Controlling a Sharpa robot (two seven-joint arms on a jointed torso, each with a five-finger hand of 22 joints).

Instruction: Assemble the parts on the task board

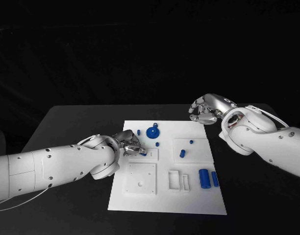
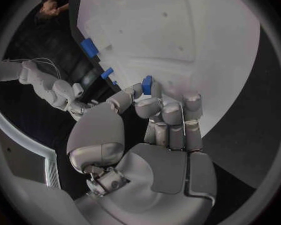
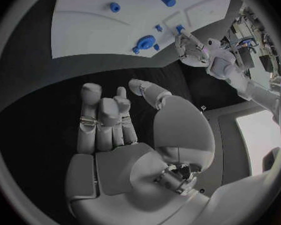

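The white task board lies in the middle of the black table. My left hand hovers at the board's left edge and pinches a small blue part between thumb and a finger, just above the board; the same part shows at its fingertips. My right hand hangs over the board's far right corner, fingers curled in on nothing. On the board lie a blue disc with a knob, a small blue peg, two short blue pieces and three blue cylinders.
White raised blocks with recesses stand on the board's near half: a square one and two narrow slotted ones. Black table surrounds the board on all sides. My left hand appears across the board in the right wrist view.
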